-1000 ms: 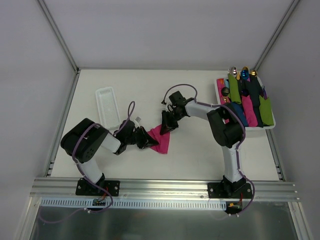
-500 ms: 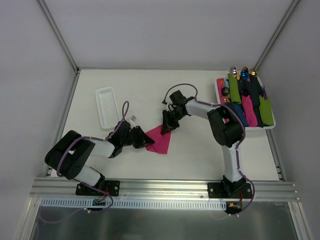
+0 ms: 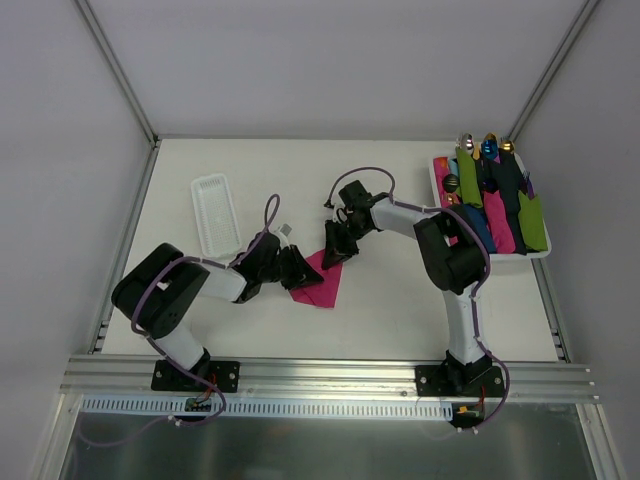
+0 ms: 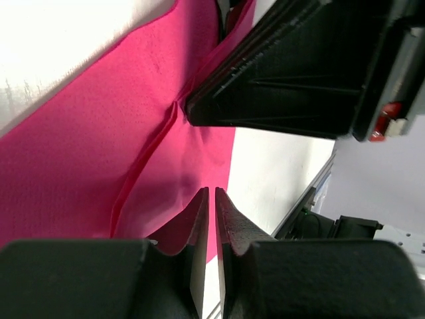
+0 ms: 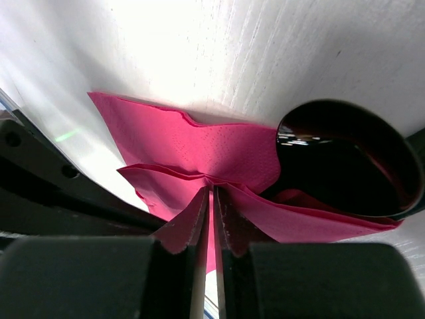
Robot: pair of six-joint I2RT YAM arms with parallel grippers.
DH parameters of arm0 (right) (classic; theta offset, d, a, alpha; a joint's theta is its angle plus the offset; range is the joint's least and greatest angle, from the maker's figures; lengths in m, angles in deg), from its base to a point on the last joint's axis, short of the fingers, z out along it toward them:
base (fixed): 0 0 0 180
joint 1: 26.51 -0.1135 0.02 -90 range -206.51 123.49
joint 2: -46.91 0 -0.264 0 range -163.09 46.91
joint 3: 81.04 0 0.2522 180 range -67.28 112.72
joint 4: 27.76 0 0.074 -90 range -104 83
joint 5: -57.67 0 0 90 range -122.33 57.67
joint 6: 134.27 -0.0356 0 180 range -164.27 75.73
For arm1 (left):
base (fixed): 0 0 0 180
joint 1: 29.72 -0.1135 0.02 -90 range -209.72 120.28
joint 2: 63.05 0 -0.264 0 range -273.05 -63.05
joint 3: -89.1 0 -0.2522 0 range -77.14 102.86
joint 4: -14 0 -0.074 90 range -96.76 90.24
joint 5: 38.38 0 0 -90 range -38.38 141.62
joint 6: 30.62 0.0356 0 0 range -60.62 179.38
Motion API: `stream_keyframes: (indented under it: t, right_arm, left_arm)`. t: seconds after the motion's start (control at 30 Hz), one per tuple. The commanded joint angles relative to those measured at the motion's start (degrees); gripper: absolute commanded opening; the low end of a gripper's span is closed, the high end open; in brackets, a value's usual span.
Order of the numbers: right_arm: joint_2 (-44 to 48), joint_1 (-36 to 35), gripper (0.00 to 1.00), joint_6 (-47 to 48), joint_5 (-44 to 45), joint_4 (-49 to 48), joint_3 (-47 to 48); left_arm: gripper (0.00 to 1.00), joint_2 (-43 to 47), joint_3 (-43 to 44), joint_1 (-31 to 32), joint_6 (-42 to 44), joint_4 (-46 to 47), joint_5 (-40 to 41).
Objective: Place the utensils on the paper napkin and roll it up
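Jaws of the left gripper (image 3: 298, 272) stand almost together over the paper napkin, mid-table (image 3: 400, 190); whether they grip it is unclear. Farther back, the right gripper (image 3: 336, 250) pinches a raised napkin fold beside a dark utensil (image 5: 342, 156).

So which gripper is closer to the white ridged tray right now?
Left. The left gripper sits over the pink paper napkin, right of the white ridged tray's near end. The right gripper pinches a raised napkin fold, farther right of the tray.
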Motion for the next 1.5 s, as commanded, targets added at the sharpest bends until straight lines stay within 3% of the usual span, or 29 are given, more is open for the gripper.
stream_keyframes:
  t: [0.0, 0.47, 0.87, 1.47]
  right_arm:
    - [-2.33, 0.6, 0.1, 1.71, 4.07, 2.74, 0.55]
    - [-2.94, 0.87, 0.1, 2.15, 1.96, 3.09, 2.93]
    - [5.76, 0.08, 0.15, 5.4, 4.85, 4.15, 1.52]
    - [-1.62, -1.07, 0.14, 5.84, 8.11, 4.59, 4.33]
  left_arm:
    - [0.08, -2.27, 2.11, 0.63, -1.11, 0.13, 0.52]
    - [0.0, -6.59, 0.27, 1.07, -2.52, -7.7, 4.13]
    - [0.0, -8.0, 0.53, 1.07, -3.84, -9.54, 5.18]
    - [0.0, -7.38, -0.26, 0.98, -3.32, -9.81, 4.83]
